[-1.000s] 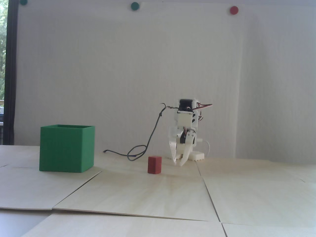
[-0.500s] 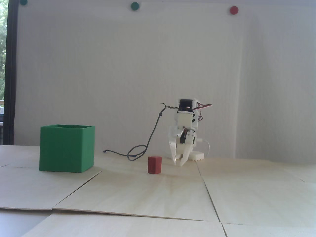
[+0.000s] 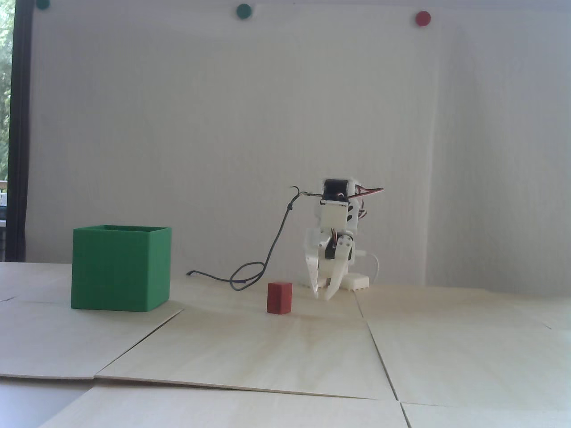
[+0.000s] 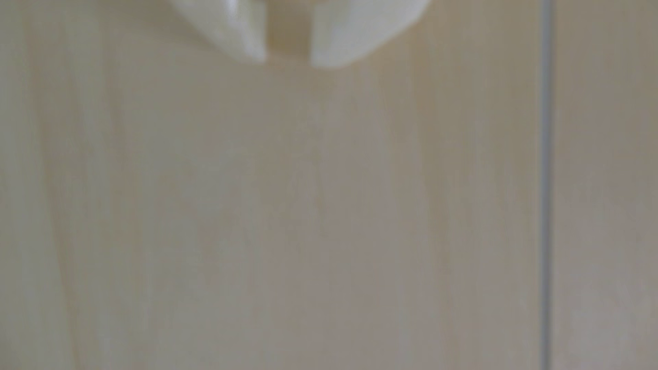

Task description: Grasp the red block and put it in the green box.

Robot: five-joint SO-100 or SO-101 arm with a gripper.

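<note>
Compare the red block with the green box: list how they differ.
The red block is small and dark red; the green box is far larger and green. In the fixed view the block stands beside the gripper, the box farther left. The box shows an open top; the block looks solid. Both rest on the table.

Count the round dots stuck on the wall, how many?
3: a round green wall dot at top left, cut by the frame; another green one at top middle; a round red wall dot at top right.

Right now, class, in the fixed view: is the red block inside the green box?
No: the red block stands on the table, apart from the green box and right of it.
</note>
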